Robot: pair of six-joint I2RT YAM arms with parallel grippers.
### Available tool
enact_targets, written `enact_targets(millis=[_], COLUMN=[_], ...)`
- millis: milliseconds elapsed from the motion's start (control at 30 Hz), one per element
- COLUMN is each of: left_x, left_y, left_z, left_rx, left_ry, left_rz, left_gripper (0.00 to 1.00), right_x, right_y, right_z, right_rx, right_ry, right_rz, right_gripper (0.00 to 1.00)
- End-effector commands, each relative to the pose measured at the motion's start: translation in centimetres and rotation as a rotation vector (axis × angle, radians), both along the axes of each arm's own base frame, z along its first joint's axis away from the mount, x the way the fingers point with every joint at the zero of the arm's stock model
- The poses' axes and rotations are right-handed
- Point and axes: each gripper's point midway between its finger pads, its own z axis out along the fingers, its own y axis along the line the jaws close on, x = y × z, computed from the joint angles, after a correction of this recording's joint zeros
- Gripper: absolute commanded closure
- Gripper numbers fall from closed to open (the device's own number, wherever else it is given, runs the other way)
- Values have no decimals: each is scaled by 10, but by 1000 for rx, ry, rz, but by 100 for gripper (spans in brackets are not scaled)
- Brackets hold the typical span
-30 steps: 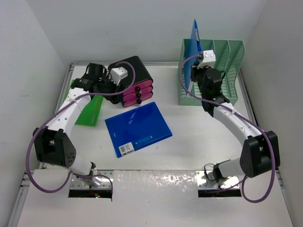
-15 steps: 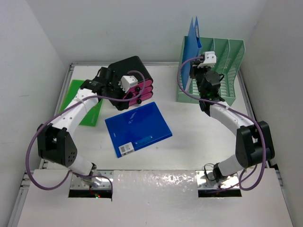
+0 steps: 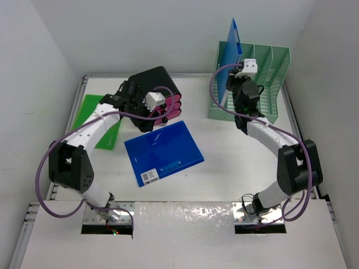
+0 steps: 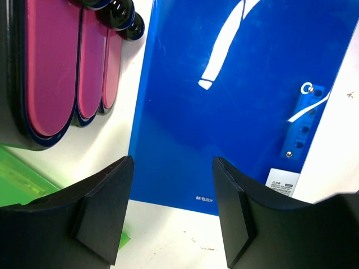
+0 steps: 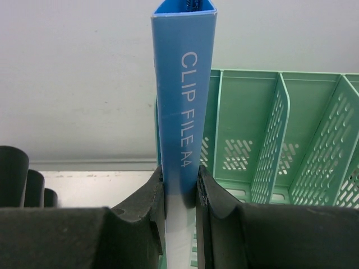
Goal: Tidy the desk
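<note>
The white desk [image 3: 241, 151] holds a dark blue clip file [image 3: 163, 152] lying flat at its middle. My left gripper [image 3: 145, 116] is open and empty, hovering over the file's far left corner; in the left wrist view [image 4: 174, 213] the file [image 4: 235, 101] lies just beyond the fingers. My right gripper [image 3: 238, 81] is shut on the spine of a light blue clip file [image 3: 232, 42], held upright over the left end of the green file rack [image 3: 269, 70]. The right wrist view shows the spine [image 5: 184, 84] pinched between the gripper [image 5: 180, 185] fingers, with the rack [image 5: 252, 134] behind.
A black drawer box with pink drawers [image 3: 160, 92] stands at the back left, close to my left gripper; it also shows in the left wrist view [image 4: 50, 67]. A green folder [image 3: 98, 123] lies flat at the left edge. White walls enclose the desk.
My left gripper has moved slightly right and down by the front of the drawer box. My right gripper has kept the light blue file upright at the rack.
</note>
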Motion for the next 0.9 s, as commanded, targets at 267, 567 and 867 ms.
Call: enact_targets(millis=[267,567,867], left_x=[2,0,0], left_y=[-5,-4,-4], left_z=[-8,-13,-13], left_rx=[10,19,23], left_ry=[12,20,24], left_rz=[-28,-41,-44], left_gripper=[44,44,44], right_x=[21,2,-8], right_y=[0,4,-5], right_z=[17,50,69], right_rx=[45,-21,13], right_ry=[-74,-124,-178], right_rz=[-24,-36,-167], right_gripper=[100,100,100])
